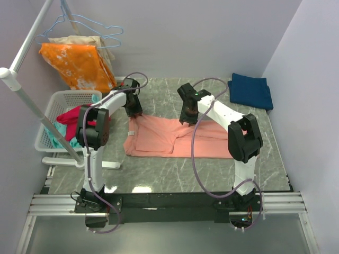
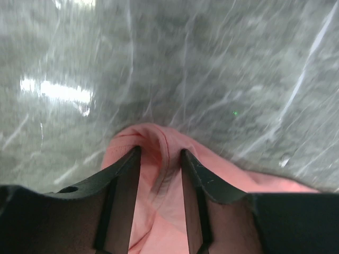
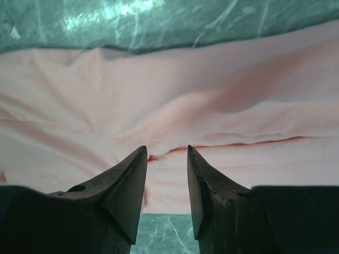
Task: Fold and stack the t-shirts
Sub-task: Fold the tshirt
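Note:
A salmon-pink t-shirt (image 1: 175, 137) lies spread flat across the middle of the table. My left gripper (image 1: 133, 111) is at its far left corner. In the left wrist view that gripper (image 2: 160, 151) is open, and its fingers straddle a raised fold of pink cloth (image 2: 159, 211) that fills the gap between them. My right gripper (image 1: 188, 117) is over the shirt's far edge. In the right wrist view it (image 3: 167, 149) is open just above a crease in the pink cloth (image 3: 175, 95), holding nothing. A dark navy t-shirt (image 1: 250, 90) lies folded at the back right corner.
A white basket (image 1: 53, 106) with red and teal garments stands on the table's left side. An orange white-blotched cloth (image 1: 77, 66) hangs on a hanger from a white rack pole (image 1: 21, 95) at the back left. Bare marble table (image 1: 175, 174) lies in front of the shirt.

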Controlling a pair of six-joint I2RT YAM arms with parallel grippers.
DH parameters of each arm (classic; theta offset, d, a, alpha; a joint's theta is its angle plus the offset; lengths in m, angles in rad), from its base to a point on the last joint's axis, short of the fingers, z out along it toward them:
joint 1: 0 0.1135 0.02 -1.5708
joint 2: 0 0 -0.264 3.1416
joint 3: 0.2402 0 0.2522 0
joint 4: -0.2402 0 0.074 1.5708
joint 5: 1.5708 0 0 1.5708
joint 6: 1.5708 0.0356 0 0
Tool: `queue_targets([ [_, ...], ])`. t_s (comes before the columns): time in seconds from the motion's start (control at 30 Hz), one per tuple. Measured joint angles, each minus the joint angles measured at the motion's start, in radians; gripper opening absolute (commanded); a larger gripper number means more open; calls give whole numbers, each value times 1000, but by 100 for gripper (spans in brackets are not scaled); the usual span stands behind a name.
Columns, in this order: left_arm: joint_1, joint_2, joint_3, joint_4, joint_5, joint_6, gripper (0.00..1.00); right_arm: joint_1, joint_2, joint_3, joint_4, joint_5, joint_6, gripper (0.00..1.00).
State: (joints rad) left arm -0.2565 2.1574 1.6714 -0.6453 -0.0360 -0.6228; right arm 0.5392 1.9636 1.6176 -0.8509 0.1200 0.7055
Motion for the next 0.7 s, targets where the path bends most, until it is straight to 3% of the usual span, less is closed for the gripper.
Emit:
queue_targets([
  [0.17, 0, 33, 58, 10, -19, -3, 34, -29, 16, 0, 3, -14, -11, 43],
  [0.37, 3, 51, 106, 17, -50, -21, 2, -31, 48, 0, 3, -33, -15, 42],
  [0.7, 16, 93, 124, 26, -50, -27, 1, -66, 115, 34, 3, -54, -15, 40],
])
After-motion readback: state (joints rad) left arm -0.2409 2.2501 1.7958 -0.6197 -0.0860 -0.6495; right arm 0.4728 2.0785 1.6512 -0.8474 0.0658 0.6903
